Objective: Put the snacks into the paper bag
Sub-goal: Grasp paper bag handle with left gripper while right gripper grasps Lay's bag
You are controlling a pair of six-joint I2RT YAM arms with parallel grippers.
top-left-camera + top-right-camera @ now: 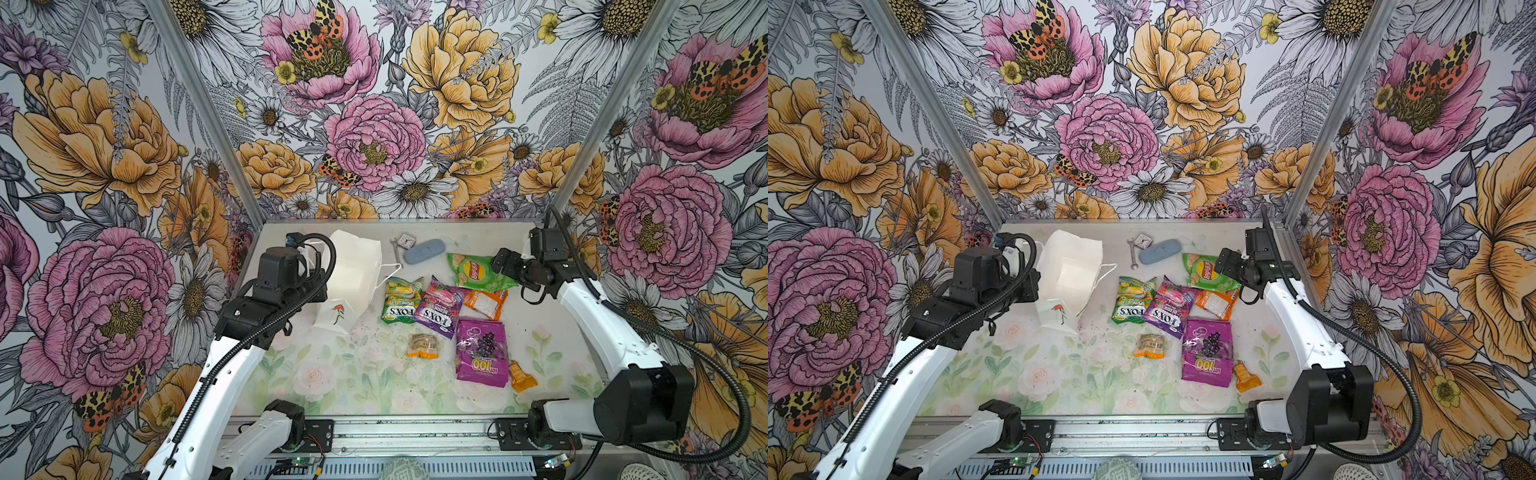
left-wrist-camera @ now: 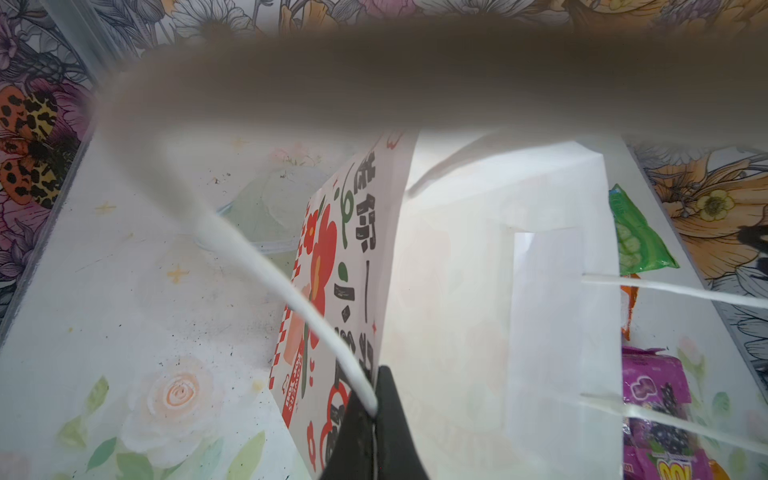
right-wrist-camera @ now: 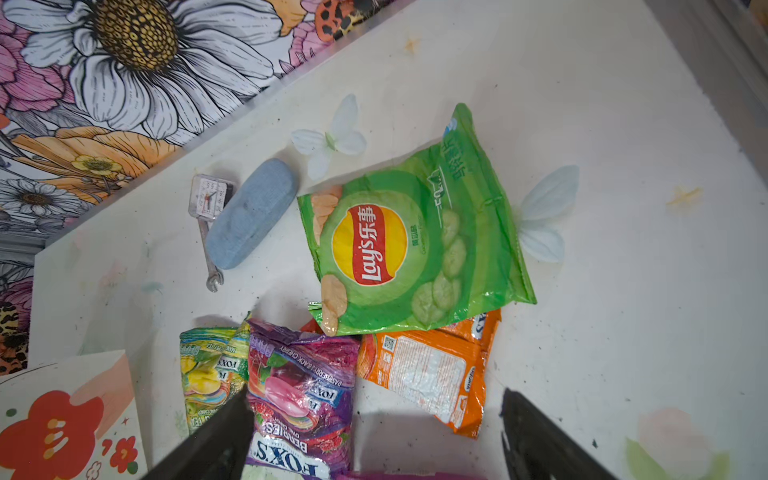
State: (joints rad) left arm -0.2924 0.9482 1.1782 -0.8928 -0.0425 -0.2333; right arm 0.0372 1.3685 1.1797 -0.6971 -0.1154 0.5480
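- Walls (image 1: 374, 124) on three sides are loud floral wallpaper: pink and orange peonies, daisies, spotted moths
- Aluminium posts (image 1: 210, 112) in the far corners
- Table (image 1: 332, 374) is white with a faded rose print, kinda dirt-speckled
- Metal rail (image 1: 415, 434) along its near edge

Just left of the right gripper (image 1: 500, 262) we find the Lay's bag (image 1: 478, 272), its near edge on a packet (image 1: 485, 303). Farther left lies the case (image 3: 251, 214), beside the wrench (image 3: 212, 276). The paper bag (image 1: 353, 278) stands right of the left gripper (image 2: 375, 419).
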